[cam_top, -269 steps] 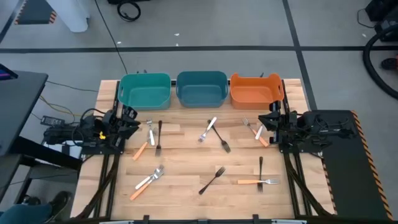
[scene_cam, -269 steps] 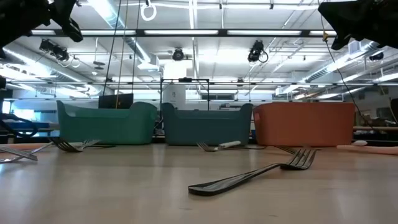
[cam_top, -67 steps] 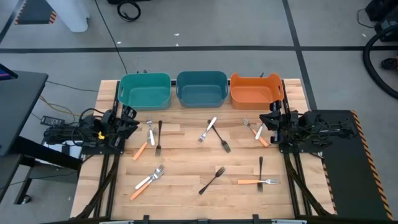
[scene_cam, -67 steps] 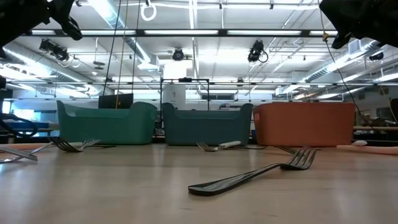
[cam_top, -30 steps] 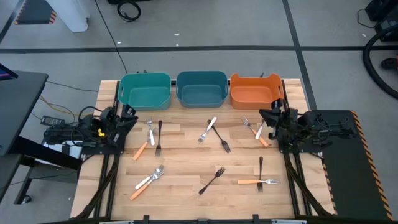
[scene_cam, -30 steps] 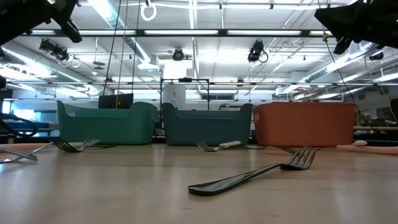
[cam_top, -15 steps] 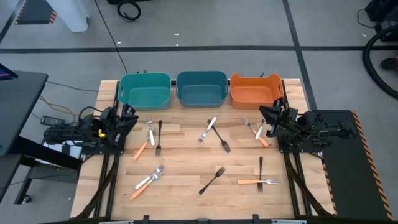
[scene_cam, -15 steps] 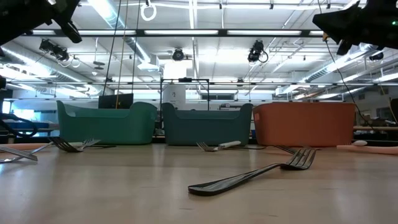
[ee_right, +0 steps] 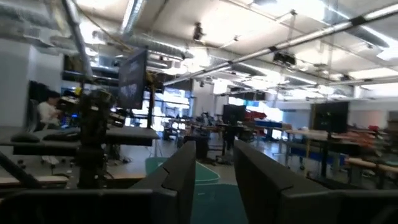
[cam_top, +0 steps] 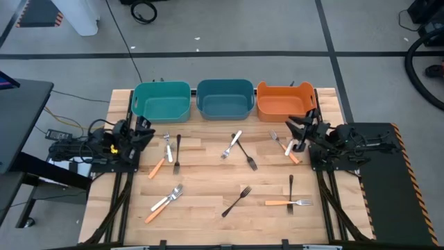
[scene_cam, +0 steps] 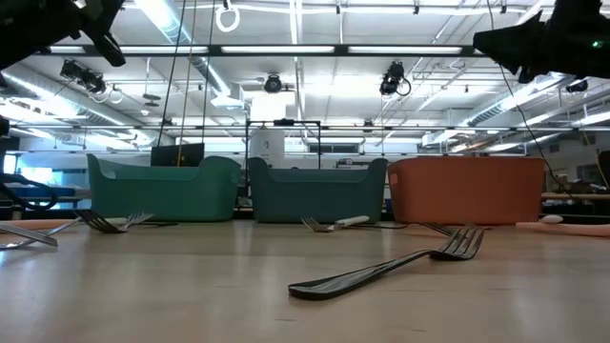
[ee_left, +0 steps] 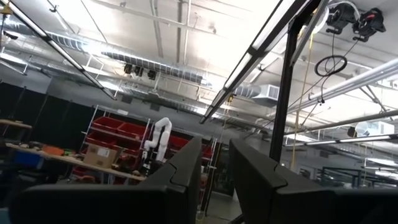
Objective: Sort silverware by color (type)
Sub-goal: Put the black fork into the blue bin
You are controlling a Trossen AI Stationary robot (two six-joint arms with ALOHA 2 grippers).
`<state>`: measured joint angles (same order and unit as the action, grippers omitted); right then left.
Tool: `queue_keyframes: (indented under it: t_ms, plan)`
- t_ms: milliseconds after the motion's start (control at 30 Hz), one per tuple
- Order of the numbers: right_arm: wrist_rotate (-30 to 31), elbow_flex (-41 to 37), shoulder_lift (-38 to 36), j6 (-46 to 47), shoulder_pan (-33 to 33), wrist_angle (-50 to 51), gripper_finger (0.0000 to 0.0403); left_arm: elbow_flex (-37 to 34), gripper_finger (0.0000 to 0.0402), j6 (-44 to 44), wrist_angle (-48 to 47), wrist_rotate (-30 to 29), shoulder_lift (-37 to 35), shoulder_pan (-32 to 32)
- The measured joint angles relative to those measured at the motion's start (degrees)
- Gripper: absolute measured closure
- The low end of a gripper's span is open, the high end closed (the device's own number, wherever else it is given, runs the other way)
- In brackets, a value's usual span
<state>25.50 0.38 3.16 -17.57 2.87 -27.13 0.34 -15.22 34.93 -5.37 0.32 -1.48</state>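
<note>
Counter [cam_top: 208, 208]: a wooden top is seen from above, with an arm mounted at each side edge.
Far edge: three bins are lined up along it, a teal bin [cam_top: 161, 101], a blue bin [cam_top: 224, 98] and an orange bin [cam_top: 285, 100], set close side by side.
Open room: a bare strip of wood is left along the near edge, and bare patches lie between the scattered pieces in the middle.
Left pincer [cam_top: 143, 132]: it is held at the left edge, near the teal bin, above the counter; in the left wrist view its fingers [ee_left: 186, 168] are shown a narrow gap apart, with nothing between them.
Right pincer [cam_top: 300, 132]: it is held at the right edge, just in front of the orange bin, above the counter; its fingers [ee_right: 186, 168] are spread, with nothing between them.
Silverware, left: an orange-handled fork [cam_top: 160, 161], a white piece [cam_top: 168, 147] and a black fork [cam_top: 177, 154] are laid near the left pincer, the black one with its long axis running from far to near.
Silverware, middle: a white fork [cam_top: 232, 144] and a black fork [cam_top: 244, 153] are crossed in front of the blue bin, both on diagonals.
Silverware, right: an orange-handled piece [cam_top: 287, 148] is laid just beside the right pincer.
Silverware, near: a black fork [cam_top: 237, 200] is set on a diagonal, tines toward the far right; another black piece [cam_top: 290, 189] points far to near; an orange-handled fork [cam_top: 287, 203] lies crosswise, tines to the right; a white fork [cam_top: 166, 200] and an orange-handled piece [cam_top: 155, 211] lie together at the near left.
</note>
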Motion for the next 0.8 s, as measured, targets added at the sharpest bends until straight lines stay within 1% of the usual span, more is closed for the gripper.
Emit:
queue_keyframes:
  t_ms: [67,167,233,333,400,500,600,700,800]
  plan:
    - [3.2,0.0,0.5,0.3,0.0,0.6,0.0270,0.0,0.0310,0.0,-0.5,0.0,0.0,0.0]
    - [9.7,0.0,1.6,0.9,0.0,1.9,0.0259,0.0,0.0310,0.0,-1.1,0.0,0.0,0.0]
    - [13.5,0.0,2.5,4.5,0.0,2.1,0.0256,0.0,0.0310,0.0,-1.2,0.0,0.0,0.0]
    - [19.0,2.0,3.9,13.1,0.0,3.6,0.0256,0.0,0.0310,0.0,-1.5,0.0,0.0,0.0]
    - [21.3,4.5,5.1,16.3,0.1,6.1,0.0256,0.0,0.0310,-0.5,-2.4,0.0,0.0,0.0]
    - [21.9,9.1,7.7,19.1,0.1,11.2,0.0256,0.0,0.0310,-1.2,-4.4,0.0,0.0,0.0]
    - [22.1,15.4,11.5,22.5,0.1,19.3,0.0257,0.0,0.0310,-2.4,-5.9,0.0,0.0,0.0]
    - [23.2,23.1,16.0,27.4,0.1,33.8,0.0257,0.0,0.0310,-2.3,-6.8,0.0,0.0,0.0]
    - [21.5,30.3,20.8,39.7,0.0,48.3,0.0257,0.0,0.0310,-2.2,-7.5,0.0,0.0,0.0]
